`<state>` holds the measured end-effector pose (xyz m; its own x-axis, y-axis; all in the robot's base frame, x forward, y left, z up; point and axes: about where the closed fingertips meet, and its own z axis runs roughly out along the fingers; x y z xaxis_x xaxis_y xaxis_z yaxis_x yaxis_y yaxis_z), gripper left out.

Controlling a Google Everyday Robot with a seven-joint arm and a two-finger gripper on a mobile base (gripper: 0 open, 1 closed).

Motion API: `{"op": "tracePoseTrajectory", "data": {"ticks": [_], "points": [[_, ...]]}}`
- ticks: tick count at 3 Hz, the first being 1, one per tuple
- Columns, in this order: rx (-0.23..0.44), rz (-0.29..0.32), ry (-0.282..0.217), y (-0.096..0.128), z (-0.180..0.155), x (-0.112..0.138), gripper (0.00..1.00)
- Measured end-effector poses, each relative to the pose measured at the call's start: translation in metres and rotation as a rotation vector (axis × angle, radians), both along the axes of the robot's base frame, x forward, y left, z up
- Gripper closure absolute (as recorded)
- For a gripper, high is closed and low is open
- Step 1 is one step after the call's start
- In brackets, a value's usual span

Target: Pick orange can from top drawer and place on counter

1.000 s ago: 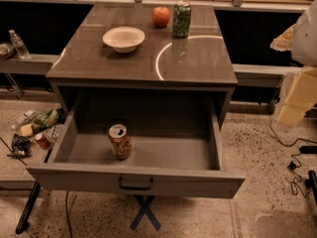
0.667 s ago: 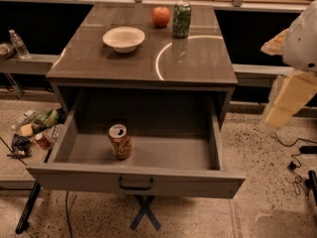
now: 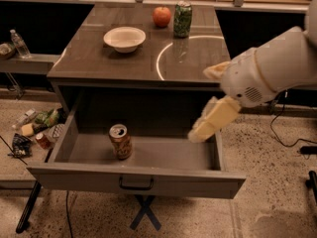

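Observation:
The orange can (image 3: pixel 120 141) stands upright on the floor of the open top drawer (image 3: pixel 138 180), left of its middle, with its silver top showing. My gripper (image 3: pixel 200 105) hangs on the white arm over the drawer's right part, in front of the counter's (image 3: pixel 99 58) front edge. Its two pale fingers are spread apart, one (image 3: pixel 214 72) at counter height and one (image 3: pixel 210 123) pointing down into the drawer. It is open and holds nothing, well to the right of the can.
On the counter stand a white bowl (image 3: pixel 125 38), a red apple (image 3: pixel 161 16) and a green patterned can (image 3: pixel 182 19) by the white circular line (image 3: pixel 163 58). Litter and bottles (image 3: pixel 34 130) lie on the floor at the left. Cables (image 3: pixel 292 143) run at the right.
The arm has swung in from the right edge to the left and down, so the gripper now hangs over the right part of the drawer. The can has not moved.

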<state>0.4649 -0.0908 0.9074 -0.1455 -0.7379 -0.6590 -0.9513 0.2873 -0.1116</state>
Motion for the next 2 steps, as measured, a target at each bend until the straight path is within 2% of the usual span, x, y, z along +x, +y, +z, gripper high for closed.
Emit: {"op": "tracePoseTrajectory", "data": {"ticks": [1,2], "points": [[0.148,0.041,-0.027,0.069,-0.015,0.011,0.0],[0.186,0.03,-0.063,0.087,-0.011,0.021,0.0]]}}
